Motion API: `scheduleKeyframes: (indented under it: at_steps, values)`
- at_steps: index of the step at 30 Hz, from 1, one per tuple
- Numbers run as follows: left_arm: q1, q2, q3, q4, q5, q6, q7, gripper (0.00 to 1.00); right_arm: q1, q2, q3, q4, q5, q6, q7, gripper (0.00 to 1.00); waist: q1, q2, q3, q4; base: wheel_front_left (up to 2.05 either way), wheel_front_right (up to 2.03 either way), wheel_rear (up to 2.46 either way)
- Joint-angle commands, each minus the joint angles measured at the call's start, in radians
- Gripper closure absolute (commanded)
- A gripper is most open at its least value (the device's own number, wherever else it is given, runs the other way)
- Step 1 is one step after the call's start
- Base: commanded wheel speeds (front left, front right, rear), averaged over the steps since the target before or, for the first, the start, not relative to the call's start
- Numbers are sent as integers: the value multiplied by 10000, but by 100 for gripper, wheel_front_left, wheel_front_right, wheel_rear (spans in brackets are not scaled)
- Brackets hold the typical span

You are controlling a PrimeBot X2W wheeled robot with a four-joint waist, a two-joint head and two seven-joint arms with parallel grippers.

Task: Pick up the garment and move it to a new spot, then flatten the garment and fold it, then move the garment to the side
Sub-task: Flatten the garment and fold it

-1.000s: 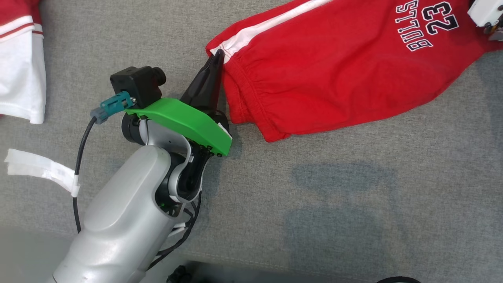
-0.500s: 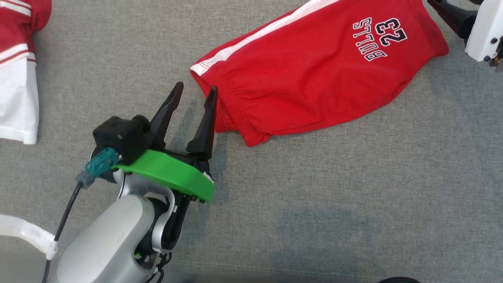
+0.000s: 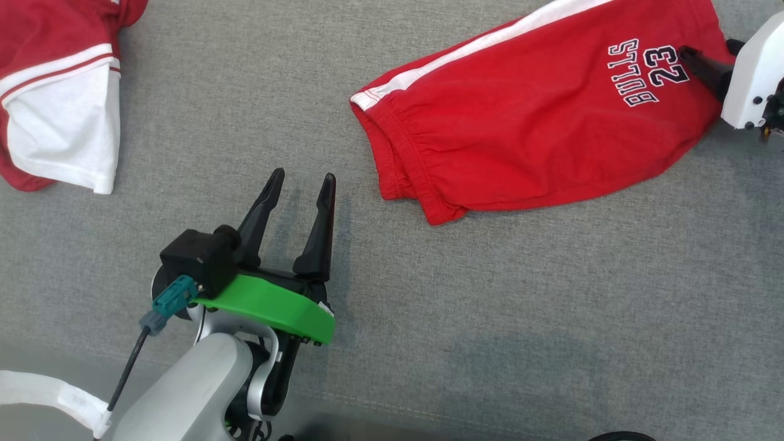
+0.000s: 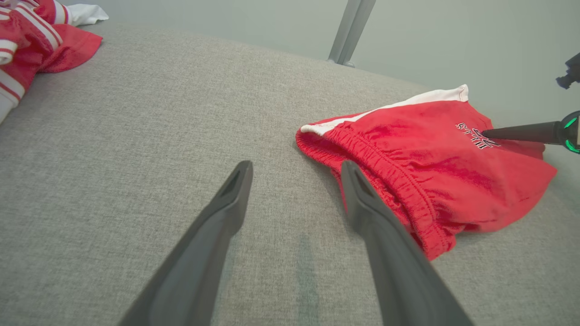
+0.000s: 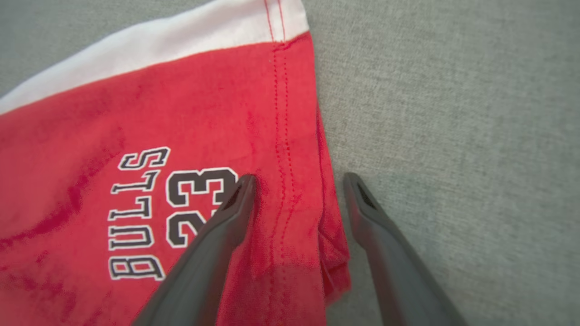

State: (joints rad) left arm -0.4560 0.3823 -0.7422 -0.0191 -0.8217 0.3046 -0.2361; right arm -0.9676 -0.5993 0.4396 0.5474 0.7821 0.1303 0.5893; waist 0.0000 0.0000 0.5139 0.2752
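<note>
Both hands have just released the shorts [image 3: 520, 135]: left hand [image 3: 304, 174] gapes near the waistband, right hand [image 5: 299, 179] gapes straddling the hem. Relocation seems done; flattening next.

On the near side of the red shorts [image 3: 539, 122] the grey cloth surface [image 3: 490, 318] lies bare up to its edge, so a gripper can pass there freely. To the left of the shorts, between them and a second red and white garment [image 3: 55, 104], the strip is open except for the left gripper [image 3: 304, 177], which stands apart from the shorts with fingers spread. At the right end of the shorts the right gripper [image 5: 299, 179] blocks the way, one finger over their red cloth and one over the bare surface just beside it; beyond the shorts a metal post [image 4: 351, 31] rises.
</note>
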Motion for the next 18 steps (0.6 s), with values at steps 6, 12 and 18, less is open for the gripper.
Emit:
scheduleKeyframes:
  at_steps: [6,12,18]
  values:
    - [497,-171,198,861,-133,-388,-220,0,870,686,-373,289,884,7,269,100,0,0,-820,-296,0,0,0]
    - [1394,216,371,1419,-105,-674,-268,0,1765,668,-669,-133,1403,0,429,100,0,0,-2144,-1191,0,0,0]
    - [2307,595,636,1575,16,-840,-289,0,2880,396,-1228,-323,1653,0,281,100,0,0,-3187,-1829,0,0,0]
